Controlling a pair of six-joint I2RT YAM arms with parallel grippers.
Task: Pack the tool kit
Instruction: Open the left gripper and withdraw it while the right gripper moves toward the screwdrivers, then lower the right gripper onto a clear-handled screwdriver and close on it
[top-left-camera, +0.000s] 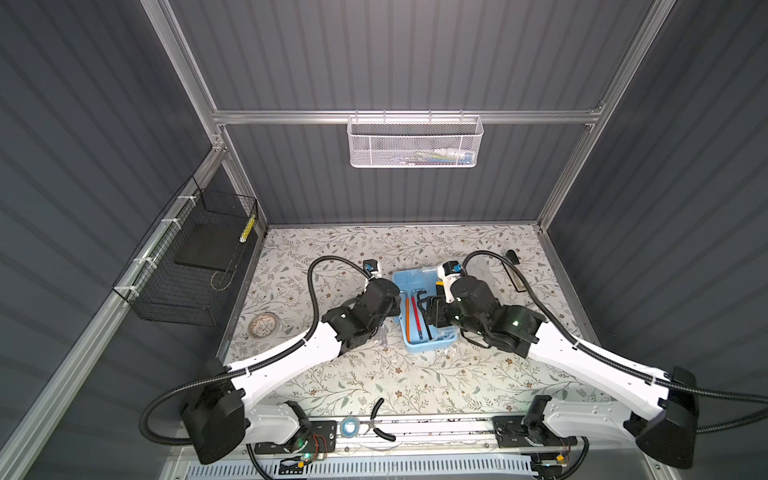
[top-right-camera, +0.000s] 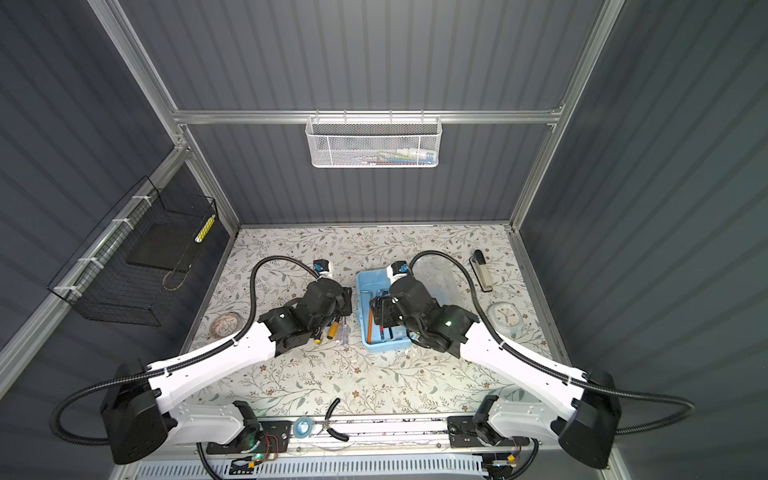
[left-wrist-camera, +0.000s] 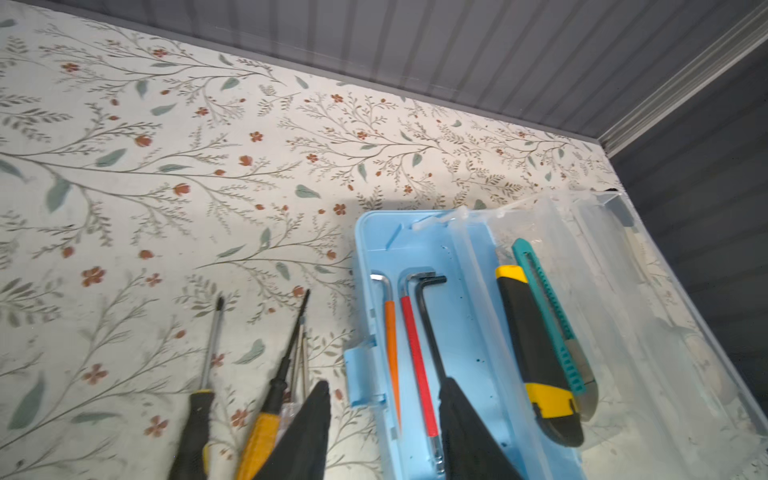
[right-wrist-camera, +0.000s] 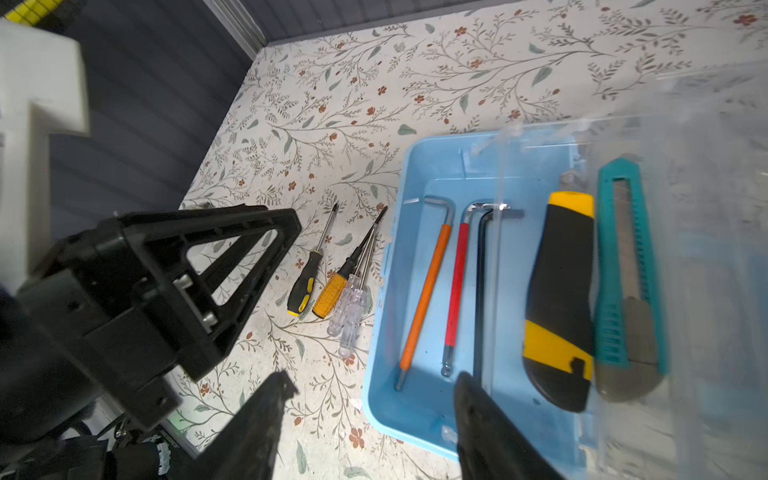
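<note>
The open blue tool box sits mid-table with its clear lid folded back. Inside lie an orange hex key, a red one and a black one; a black-and-yellow knife and a teal knife lie in the lid. Several screwdrivers lie on the table beside the box's left wall. My left gripper is open, high above that wall and holding nothing. My right gripper hangs open over the box's near corner, empty.
A tape roll lies at the left. Pliers and a blue tape roll sit at the front edge. A clock and a stapler-like tool are at the right. A black wire basket and a white mesh basket hang on the walls.
</note>
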